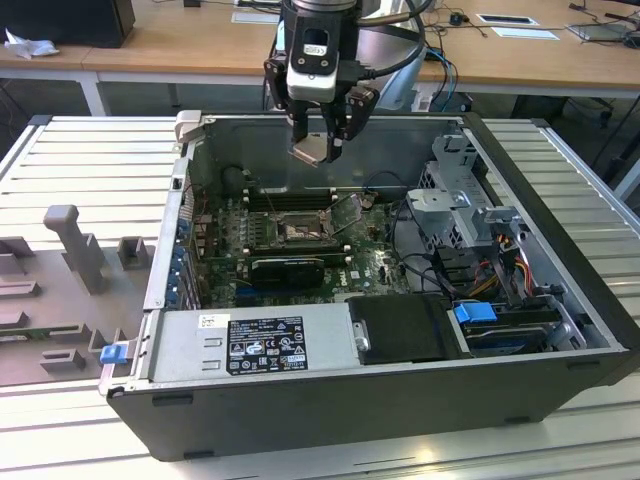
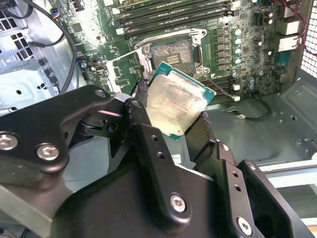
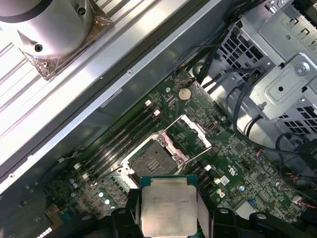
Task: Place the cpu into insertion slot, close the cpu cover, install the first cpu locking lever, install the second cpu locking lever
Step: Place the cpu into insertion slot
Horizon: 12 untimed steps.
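Clearly, the gripper (image 1: 318,150) was clamped on the cpu (image 2: 177,103) above the uncovered insertion slot (image 3: 157,159); placing it likely called for square alignment.

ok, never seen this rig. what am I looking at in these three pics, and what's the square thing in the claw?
It's one robot arm whose two-fingered gripper hangs over an open computer case lying on a slatted metal table. The exterior view comes from a camera off the arm and takes in the whole scene. Both wrist views come from cameras riding on the arm, looking past the fingers at the green motherboard. The square thing is the cpu, a silvery chip pinched between the fingers, held above the board and not yet seated. Below it is the insertion slot, a dark square socket with nothing in it. Its hinged cpu cover stands flipped open beside it.
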{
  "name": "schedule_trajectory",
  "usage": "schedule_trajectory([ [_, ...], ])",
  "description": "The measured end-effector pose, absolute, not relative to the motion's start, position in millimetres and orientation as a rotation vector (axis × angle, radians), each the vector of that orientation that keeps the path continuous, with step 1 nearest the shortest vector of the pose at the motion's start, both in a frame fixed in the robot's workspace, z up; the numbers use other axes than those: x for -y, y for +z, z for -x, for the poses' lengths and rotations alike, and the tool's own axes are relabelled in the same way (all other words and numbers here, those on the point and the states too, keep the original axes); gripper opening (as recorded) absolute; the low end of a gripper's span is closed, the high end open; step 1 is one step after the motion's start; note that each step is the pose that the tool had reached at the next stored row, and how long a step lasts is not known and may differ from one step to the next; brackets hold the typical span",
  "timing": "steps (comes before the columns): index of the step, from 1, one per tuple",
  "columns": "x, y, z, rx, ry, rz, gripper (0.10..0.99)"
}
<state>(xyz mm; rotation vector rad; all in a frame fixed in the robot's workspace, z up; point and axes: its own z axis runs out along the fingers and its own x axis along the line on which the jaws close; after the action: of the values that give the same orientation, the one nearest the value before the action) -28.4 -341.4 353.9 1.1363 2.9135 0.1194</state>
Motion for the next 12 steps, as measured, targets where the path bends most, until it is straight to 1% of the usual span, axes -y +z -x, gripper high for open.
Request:
schedule_trajectory([
  [12,341.4,350.5,28.5,-2.825,0.117,-1.329,0.541],
])
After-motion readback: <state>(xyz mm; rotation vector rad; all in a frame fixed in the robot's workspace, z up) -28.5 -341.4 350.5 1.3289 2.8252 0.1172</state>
